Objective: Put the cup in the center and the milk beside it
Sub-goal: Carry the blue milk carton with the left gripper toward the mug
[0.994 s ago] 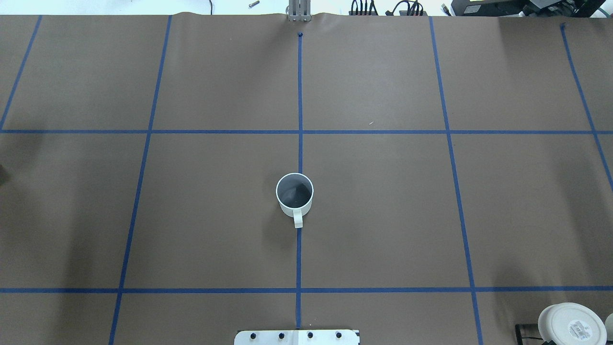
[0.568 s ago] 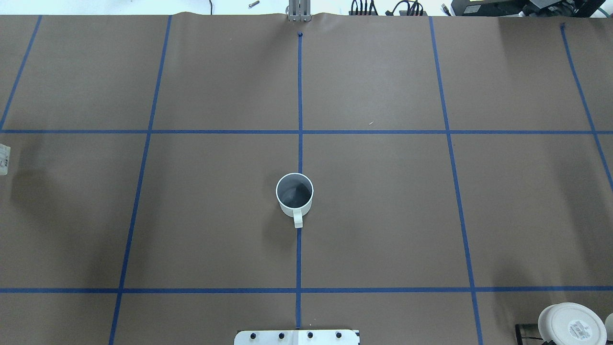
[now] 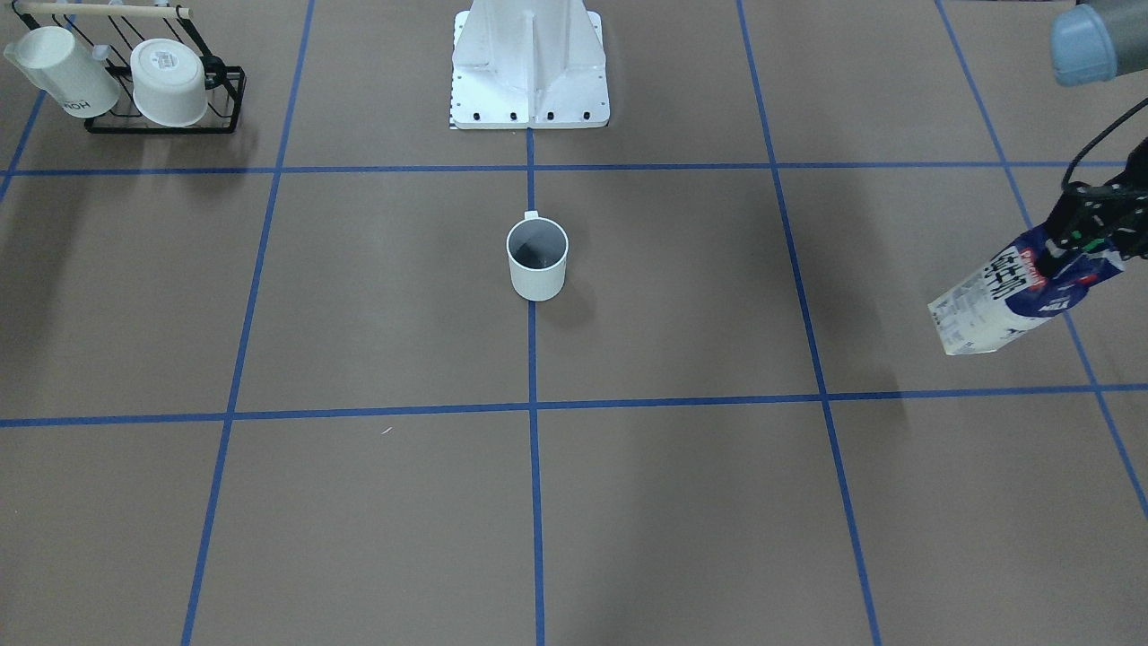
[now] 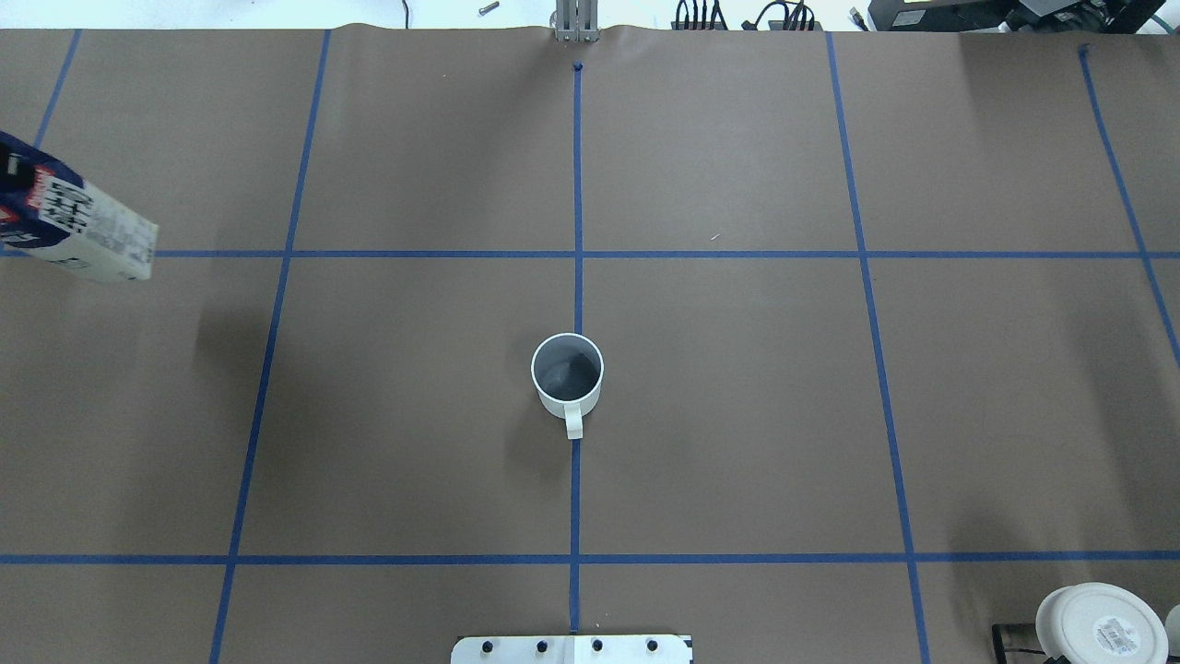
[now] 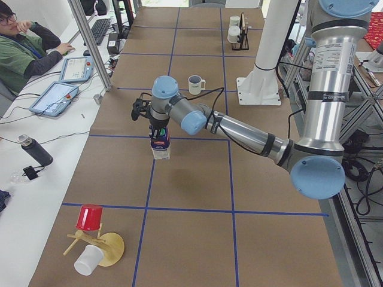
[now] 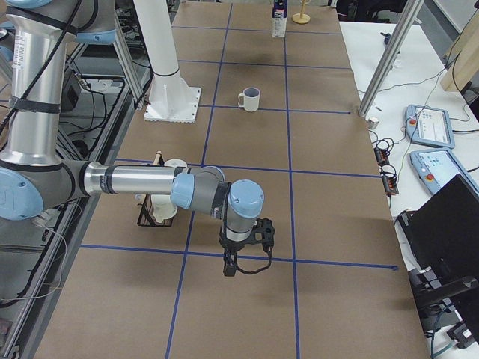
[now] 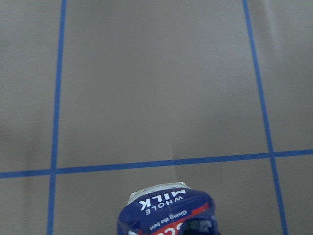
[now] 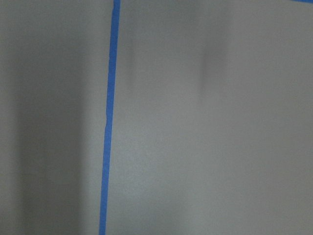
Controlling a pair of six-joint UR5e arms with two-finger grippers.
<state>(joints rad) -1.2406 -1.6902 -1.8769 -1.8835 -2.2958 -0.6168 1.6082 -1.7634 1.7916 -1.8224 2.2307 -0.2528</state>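
Observation:
The plain white cup (image 4: 567, 373) stands upright on the centre tape line in the center (image 4: 719, 397) of the brown table, handle toward the robot base; it also shows in the front view (image 3: 537, 258). My left gripper (image 3: 1081, 238) is shut on the top of the blue and white milk carton (image 3: 1013, 292) and holds it off the table, far to the cup's left. The carton also shows at the overhead view's left edge (image 4: 78, 226) and in the left wrist view (image 7: 168, 210). My right gripper (image 6: 243, 254) shows only in the exterior right view; I cannot tell its state.
A black rack with white mugs (image 3: 161, 90) stands at the robot's right near corner, also seen from overhead (image 4: 1097, 627). The white robot base (image 3: 529, 72) is behind the cup. A red cup on a wooden stand (image 5: 90, 239) sits at the table's left end.
The milk carton has come into the overhead view from the left edge and moved further in toward the table. The cup has not moved.

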